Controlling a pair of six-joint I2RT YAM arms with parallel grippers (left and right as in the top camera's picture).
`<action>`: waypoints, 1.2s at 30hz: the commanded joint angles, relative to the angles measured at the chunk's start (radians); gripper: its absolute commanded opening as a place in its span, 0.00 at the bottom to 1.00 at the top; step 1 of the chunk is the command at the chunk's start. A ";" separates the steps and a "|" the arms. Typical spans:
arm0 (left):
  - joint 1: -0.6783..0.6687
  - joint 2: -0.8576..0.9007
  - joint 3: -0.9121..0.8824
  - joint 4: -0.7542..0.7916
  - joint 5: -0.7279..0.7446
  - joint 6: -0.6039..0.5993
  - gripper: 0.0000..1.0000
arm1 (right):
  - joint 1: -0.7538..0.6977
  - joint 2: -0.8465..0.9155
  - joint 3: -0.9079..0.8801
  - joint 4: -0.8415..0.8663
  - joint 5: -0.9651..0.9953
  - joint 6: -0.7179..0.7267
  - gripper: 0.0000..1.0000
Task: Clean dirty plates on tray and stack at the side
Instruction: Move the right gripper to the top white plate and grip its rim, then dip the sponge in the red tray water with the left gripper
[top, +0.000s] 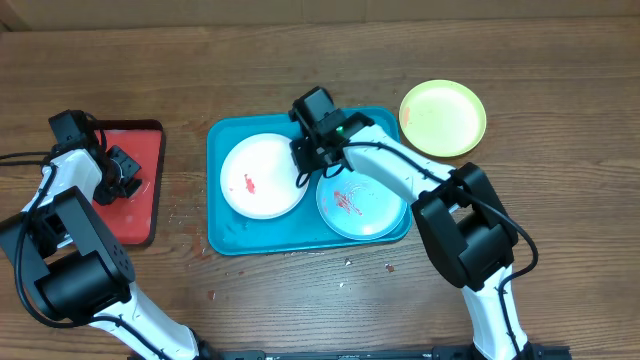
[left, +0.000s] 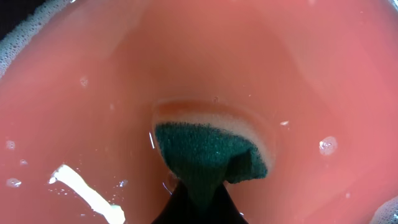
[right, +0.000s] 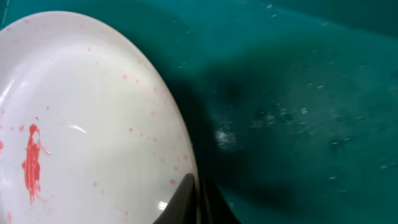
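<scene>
The teal tray (top: 225, 235) holds a white plate (top: 258, 178) with a red smear on its left half and a pale mint plate (top: 362, 208) smeared red on its right. A yellow-green plate (top: 442, 117) lies on the table beyond the tray's right corner. My right gripper (top: 303, 168) is at the white plate's right rim. In the right wrist view, the right gripper (right: 198, 194) is shut on the rim of the white plate (right: 93, 124), one finger above and one below. My left gripper (top: 122, 178) is shut on a green sponge (left: 208, 152) pressed onto a wet red tray (left: 292, 62).
The smaller red tray (top: 135, 215) sits at the table's left with soapy water and foam at its edge (left: 15, 43). A few crumbs (top: 388, 266) lie on the wooden table in front of the teal tray. Both arm bases stand at the near edge.
</scene>
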 joint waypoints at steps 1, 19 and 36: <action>0.026 0.052 -0.014 -0.018 -0.059 0.023 0.04 | 0.011 -0.022 -0.033 0.000 0.037 0.052 0.04; 0.026 -0.150 0.036 -0.082 -0.059 0.061 0.04 | 0.012 -0.007 -0.045 0.005 0.048 0.082 0.04; 0.026 -0.141 0.011 -0.069 -0.037 0.121 0.04 | 0.013 -0.005 -0.045 0.026 0.044 0.082 0.04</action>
